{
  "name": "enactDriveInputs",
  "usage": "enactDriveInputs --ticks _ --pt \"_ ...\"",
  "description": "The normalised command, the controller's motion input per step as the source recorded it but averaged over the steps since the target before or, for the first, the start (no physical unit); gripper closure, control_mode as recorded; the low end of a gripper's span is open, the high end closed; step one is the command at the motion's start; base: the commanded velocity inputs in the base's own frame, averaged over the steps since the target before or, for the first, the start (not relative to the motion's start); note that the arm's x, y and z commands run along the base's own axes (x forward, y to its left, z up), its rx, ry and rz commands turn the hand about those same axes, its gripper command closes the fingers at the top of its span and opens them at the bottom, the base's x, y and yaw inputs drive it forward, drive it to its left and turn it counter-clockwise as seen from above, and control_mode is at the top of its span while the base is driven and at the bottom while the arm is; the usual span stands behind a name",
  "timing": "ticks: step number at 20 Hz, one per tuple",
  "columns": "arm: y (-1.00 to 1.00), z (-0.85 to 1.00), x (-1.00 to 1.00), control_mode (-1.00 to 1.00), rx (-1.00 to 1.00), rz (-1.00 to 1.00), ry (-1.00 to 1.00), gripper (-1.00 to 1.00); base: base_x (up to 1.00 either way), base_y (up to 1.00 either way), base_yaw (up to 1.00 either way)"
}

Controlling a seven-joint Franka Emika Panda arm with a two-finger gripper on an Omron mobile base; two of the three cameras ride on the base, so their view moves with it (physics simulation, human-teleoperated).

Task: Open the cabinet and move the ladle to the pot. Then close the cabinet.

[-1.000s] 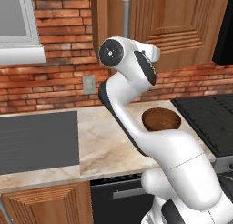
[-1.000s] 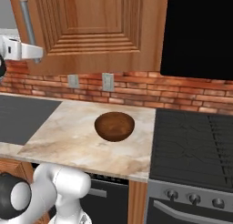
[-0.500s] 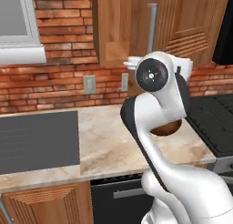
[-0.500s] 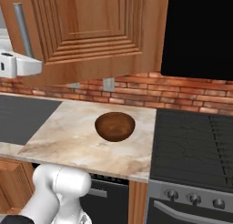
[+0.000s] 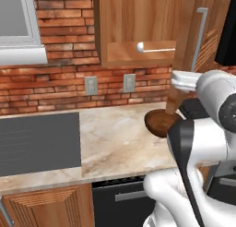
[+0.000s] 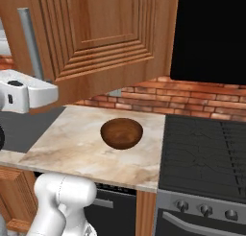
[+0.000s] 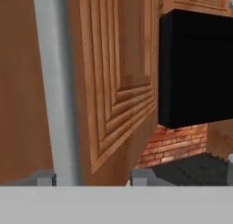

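Jaws: in the hand view we are seeing the gripper (image 7: 88, 177) with its two grey fingertips (image 7: 45, 177) standing apart at the bottom edge, and the silver bar handle (image 7: 57, 86) running up just beside the left tip, between the two. We are not seeing the tips pressing on the bar, so we cannot tell whether the jaws are grasping it or standing loose around it.

Hand: in the right base view we are looking at the white hand sitting at the lower end of the bar handle (image 6: 31, 43), at the left edge of the picture.

Cabinet door: the cabinet (image 5: 138, 32) is standing open; its raised-panel door (image 6: 103, 33) is swinging out over the counter (image 6: 72, 144), and in the left base view we are seeing the door edge-on with the handle (image 5: 199, 37) facing right.

Counter: we are seeing a marble counter (image 5: 120, 143) with a dark brown wooden bowl (image 6: 121, 133) resting on it, near the stove (image 6: 206, 153). In the left base view the bowl (image 5: 159, 122) is lying partly behind the arm.

Ladle: the ladle (image 5: 154, 48) is lying on the shelf inside the open cabinet, its round cup to the left and its thin handle pointing right towards the door.

Back wall: red brick, with two outlets (image 5: 91, 85) below the cabinet.
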Motion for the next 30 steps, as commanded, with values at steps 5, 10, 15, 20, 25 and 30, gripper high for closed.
enactDriveInputs --ticks 5,10,15,20,25,30 --pt "0.02 0.16 -1.0 -1.0 0.01 0.0 -0.06 -1.0 0.0 0.0 0.0" --pt "0.85 0.22 -0.96 -1.0 0.0 0.06 -0.02 -1.0 0.0 0.0 0.0" --pt "0.96 0.15 -0.71 -1.0 0.0 0.36 0.0 -1.0 0.0 0.0 0.0" --pt "0.9 0.09 0.17 -1.0 0.0 0.12 0.01 -1.0 0.0 0.0 0.0" --pt "0.4 0.0 0.94 -1.0 0.0 0.0 0.08 -1.0 0.0 0.0 0.0" --pt "0.03 0.0 1.0 -1.0 0.0 0.0 0.11 -1.0 0.0 0.0 0.0"
